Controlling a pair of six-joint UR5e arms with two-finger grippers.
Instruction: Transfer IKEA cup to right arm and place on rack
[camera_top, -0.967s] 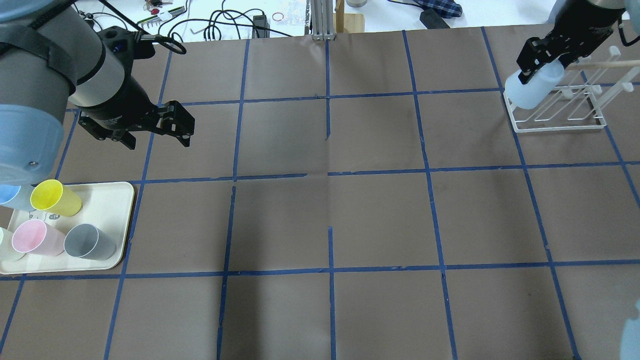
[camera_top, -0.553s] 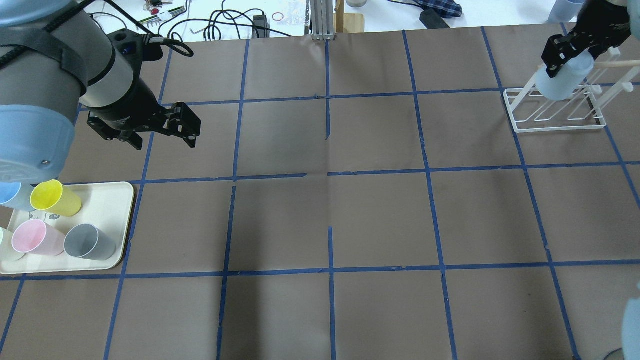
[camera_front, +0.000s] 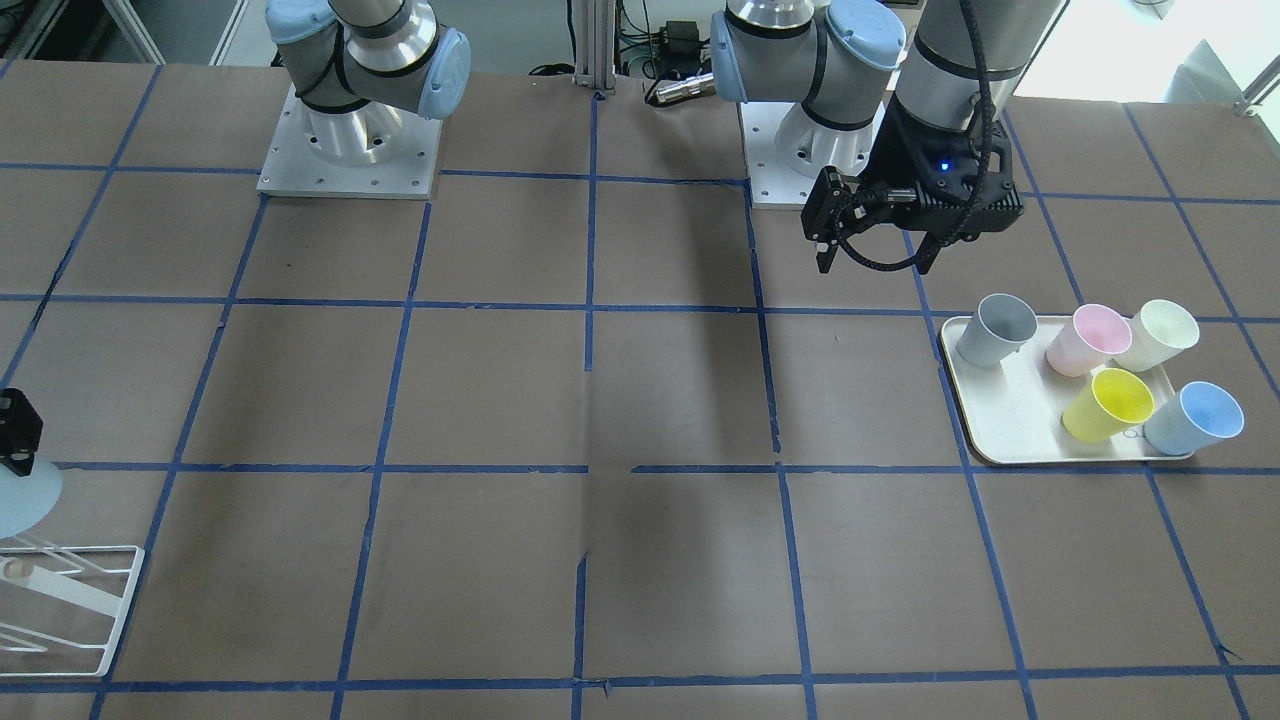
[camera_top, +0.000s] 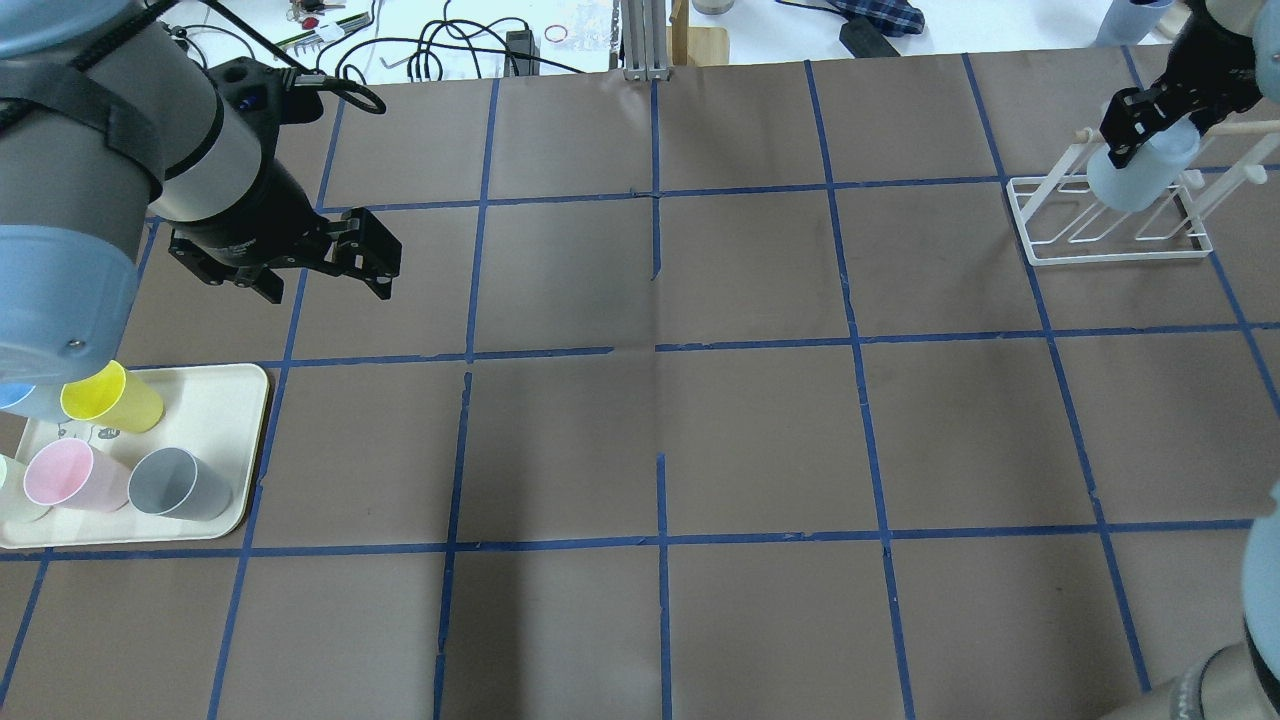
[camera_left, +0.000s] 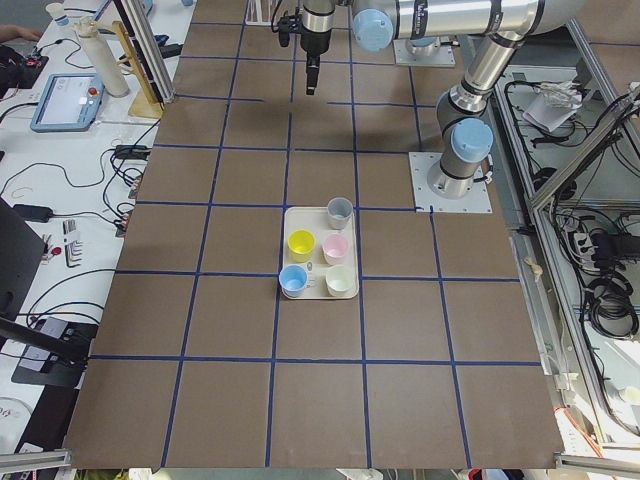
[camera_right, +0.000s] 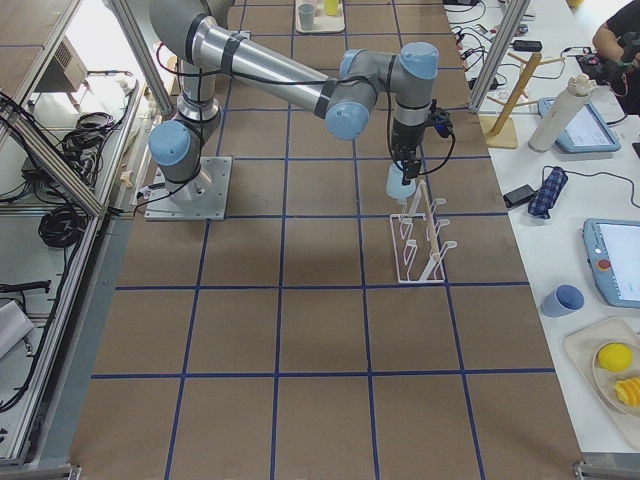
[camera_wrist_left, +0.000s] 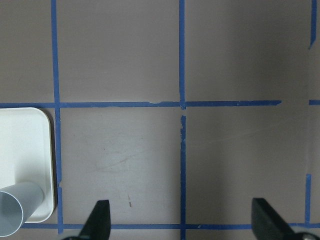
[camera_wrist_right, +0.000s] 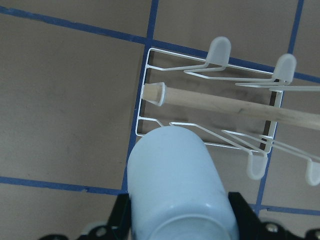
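Observation:
The pale blue IKEA cup (camera_top: 1142, 178) is held in my right gripper (camera_top: 1135, 150), which is shut on it above the near-left end of the white wire rack (camera_top: 1110, 247). In the right wrist view the cup (camera_wrist_right: 175, 180) fills the lower centre, bottom outward. It hangs just beside the rack's wooden peg (camera_wrist_right: 210, 100), whose tip is apart from it. My left gripper (camera_top: 375, 255) is open and empty over bare table, just beyond the tray. Its fingers show in the left wrist view (camera_wrist_left: 100, 220).
A beige tray (camera_top: 225, 400) at the near left holds a yellow cup (camera_top: 110, 397), a pink cup (camera_top: 70, 475), a grey cup (camera_top: 180, 483), a cream cup (camera_front: 1160, 333) and a second blue cup (camera_front: 1195, 418). Cables and tools lie beyond the table's far edge.
My right gripper has carried the cup rightward and a little lower, from the rack's left end to over its bars. My left arm has barely shifted.

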